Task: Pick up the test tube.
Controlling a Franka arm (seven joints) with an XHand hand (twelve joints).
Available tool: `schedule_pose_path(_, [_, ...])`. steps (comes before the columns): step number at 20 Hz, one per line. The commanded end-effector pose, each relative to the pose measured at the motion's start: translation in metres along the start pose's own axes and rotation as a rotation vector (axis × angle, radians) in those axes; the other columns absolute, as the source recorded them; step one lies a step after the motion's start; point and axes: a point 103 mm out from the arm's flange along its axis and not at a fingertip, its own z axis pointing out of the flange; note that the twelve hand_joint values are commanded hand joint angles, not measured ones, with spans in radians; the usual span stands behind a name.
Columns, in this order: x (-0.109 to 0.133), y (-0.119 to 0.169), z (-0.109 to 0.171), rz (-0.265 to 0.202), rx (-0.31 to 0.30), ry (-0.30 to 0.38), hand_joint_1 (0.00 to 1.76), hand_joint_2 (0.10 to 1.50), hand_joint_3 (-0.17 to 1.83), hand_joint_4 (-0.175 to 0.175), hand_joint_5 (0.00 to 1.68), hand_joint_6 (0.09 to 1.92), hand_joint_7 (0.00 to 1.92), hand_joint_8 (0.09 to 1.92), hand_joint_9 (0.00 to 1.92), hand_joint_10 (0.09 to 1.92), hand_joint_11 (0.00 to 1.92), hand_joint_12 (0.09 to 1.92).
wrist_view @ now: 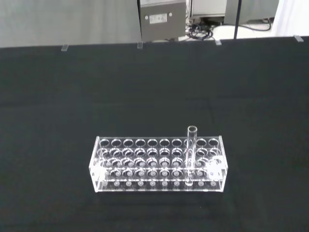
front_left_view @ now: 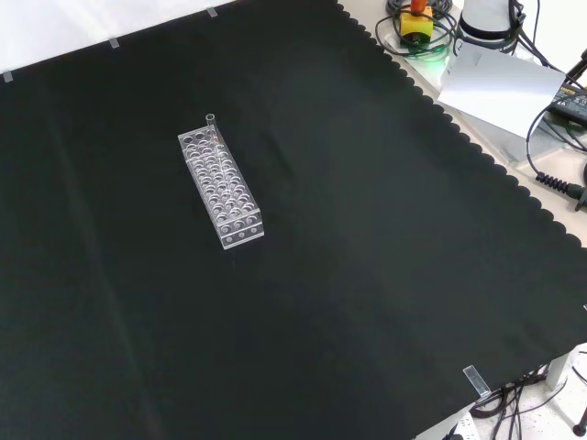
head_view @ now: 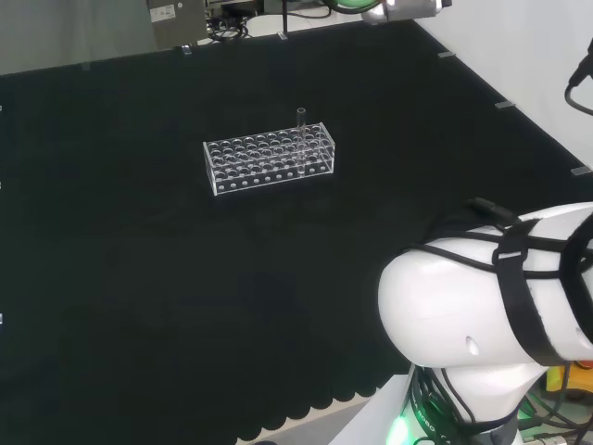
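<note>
Test tube [wrist_view: 191,153] is standing upright in a clear rack [wrist_view: 157,164] on the black-clothed tabletop [head_view: 139,297] — near the rack's right end in the wrist view, at its far end in the front view [front_left_view: 211,120]. Head view is showing the arm's white link [head_view: 482,306] well apart from the rack [head_view: 269,158]. State of the fingers — cannot tell.

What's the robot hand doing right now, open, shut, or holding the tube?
Robot hand: cannot be told. The test tube stands upright in the rack, with nothing touching it.
</note>
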Motion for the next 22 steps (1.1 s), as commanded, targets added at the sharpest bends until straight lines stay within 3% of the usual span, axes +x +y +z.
schedule_pose_path(1, [-0.003, 0.008, -0.012, -0.015, -0.021, -0.014, 0.37, 0.89, 0.24, -0.025, 0.11, 0.09, 0.0, 0.54, 0.0, 0.58, 0.0, 1.32])
schedule_pose_path(3, [-0.004, 0.018, -0.013, -0.025, -0.045, -0.013, 0.4, 0.89, 0.22, -0.028, 0.12, 0.09, 0.0, 0.62, 0.0, 0.64, 0.0, 1.38])
schedule_pose_path(8, [-0.005, 0.037, -0.011, -0.033, -0.065, -0.001, 0.7, 0.85, 0.2, -0.057, 0.26, 0.09, 0.12, 0.82, 0.03, 0.93, 0.0, 1.55])
schedule_pose_path(13, [-0.007, 0.06, -0.007, -0.037, -0.026, -0.007, 0.75, 0.84, 0.22, -0.072, 0.37, 0.09, 0.22, 0.86, 0.09, 0.97, 0.0, 1.59])
schedule_pose_path(22, [-0.015, 0.097, 0.019, -0.052, 0.087, -0.032, 0.75, 0.83, 0.25, -0.075, 0.39, 0.09, 0.25, 0.87, 0.13, 0.96, 0.0, 1.6])
